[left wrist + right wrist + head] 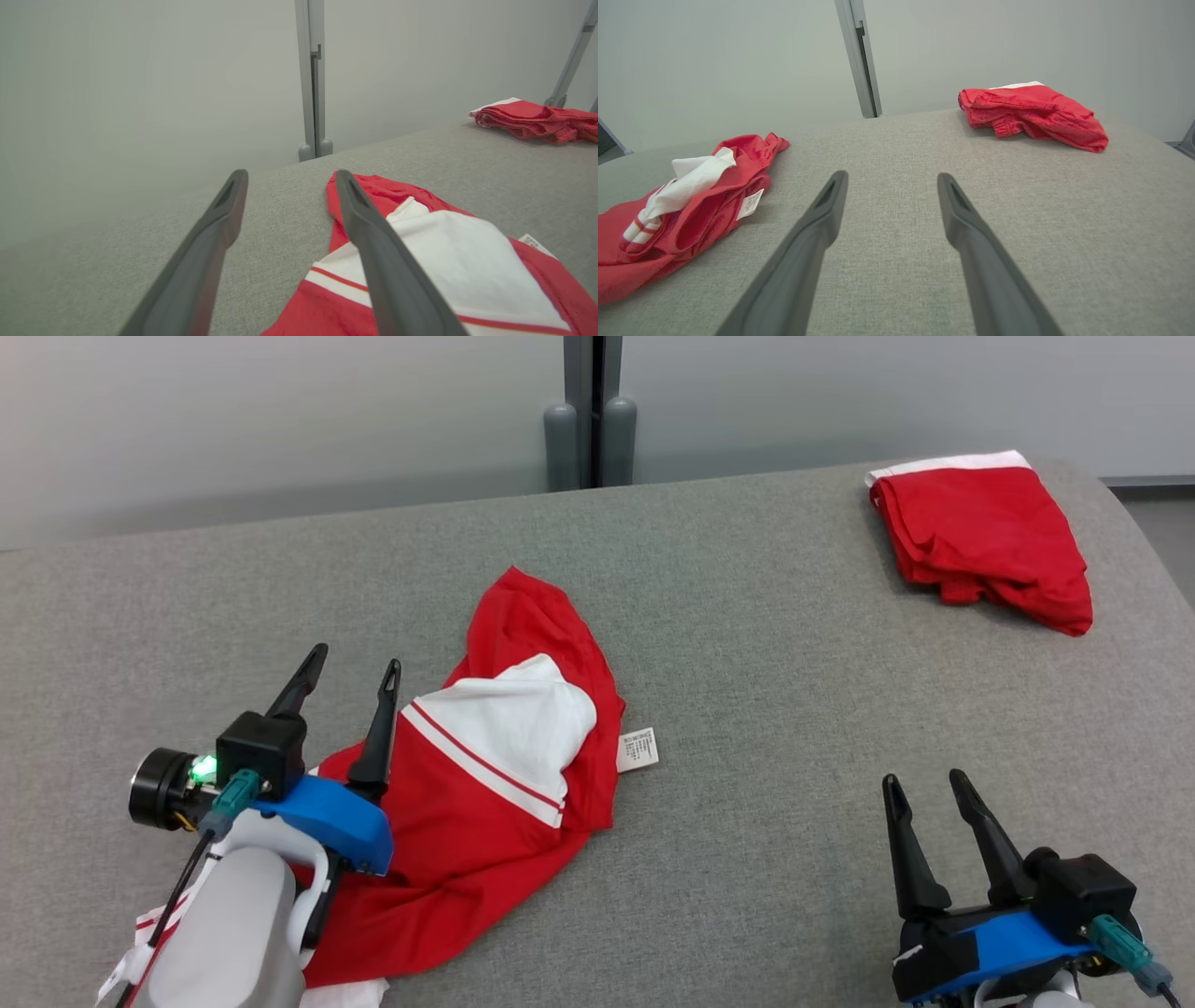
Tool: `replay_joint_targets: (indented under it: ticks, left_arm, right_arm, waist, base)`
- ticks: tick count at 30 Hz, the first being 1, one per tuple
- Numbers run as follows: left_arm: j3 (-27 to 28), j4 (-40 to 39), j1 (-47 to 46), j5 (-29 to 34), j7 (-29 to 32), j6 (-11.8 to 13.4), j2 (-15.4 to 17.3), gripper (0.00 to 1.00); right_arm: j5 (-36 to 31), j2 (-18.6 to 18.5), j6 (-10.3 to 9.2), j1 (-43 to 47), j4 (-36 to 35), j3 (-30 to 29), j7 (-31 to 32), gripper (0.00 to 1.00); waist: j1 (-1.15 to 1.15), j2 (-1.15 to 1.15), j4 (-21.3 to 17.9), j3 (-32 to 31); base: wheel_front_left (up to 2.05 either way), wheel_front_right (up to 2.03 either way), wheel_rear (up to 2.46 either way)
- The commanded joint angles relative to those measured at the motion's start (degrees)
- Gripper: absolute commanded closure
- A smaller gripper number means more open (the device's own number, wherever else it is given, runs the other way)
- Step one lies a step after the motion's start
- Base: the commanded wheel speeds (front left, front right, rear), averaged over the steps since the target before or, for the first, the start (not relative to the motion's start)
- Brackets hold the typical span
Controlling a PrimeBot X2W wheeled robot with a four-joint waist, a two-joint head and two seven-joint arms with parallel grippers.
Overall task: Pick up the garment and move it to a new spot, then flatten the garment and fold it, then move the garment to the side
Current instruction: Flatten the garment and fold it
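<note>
Left end effector (357, 656) gapes over garment (485, 803) — head view adds right end effector (924, 777).

The red-and-white garment (495, 803) lies rumpled, unfolded, front left.

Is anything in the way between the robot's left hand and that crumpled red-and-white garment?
Nothing visible. The open left hand is right at the edge of the garment, one finger over it. The folded red bundle lies far off at the back right of the grey surface.

Left end effector (356, 669) and right end effector (927, 785) both spread wide, empty, fingers forward
</note>
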Motion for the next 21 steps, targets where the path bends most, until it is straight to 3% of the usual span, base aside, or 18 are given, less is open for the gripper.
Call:
replay_joint_targets:
  ticks: [1,11,21]
  left_arm:
    - [-1.19,1.61,-1.96,-0.76,0.10,-0.12,0.82,0.00]
    - [-13.06,16.32,-9.04,-8.73,5.50,-0.11,4.72,0.00]
    - [-23.47,21.21,-10.38,-18.05,12.99,-0.11,7.14,0.00]
  right_arm:
    - [-0.36,0.03,0.03,-0.97,-0.19,-0.10,-0.17,0.00]
    - [-0.63,-0.08,0.03,-2.83,-0.44,-1.08,-0.18,0.00]
    - [-0.89,-0.10,0.03,-3.66,0.03,-1.08,-0.18,0.00]
  waist:
    - [0.00,0.00,-0.23,0.67]
    - [0.00,0.00,-1.55,3.94]
    - [0.00,0.00,-2.01,4.20]
  base:
    - [0.00,0.00,0.00]
    - [0.00,0.00,0.00]
    - [0.00,0.00,0.00]
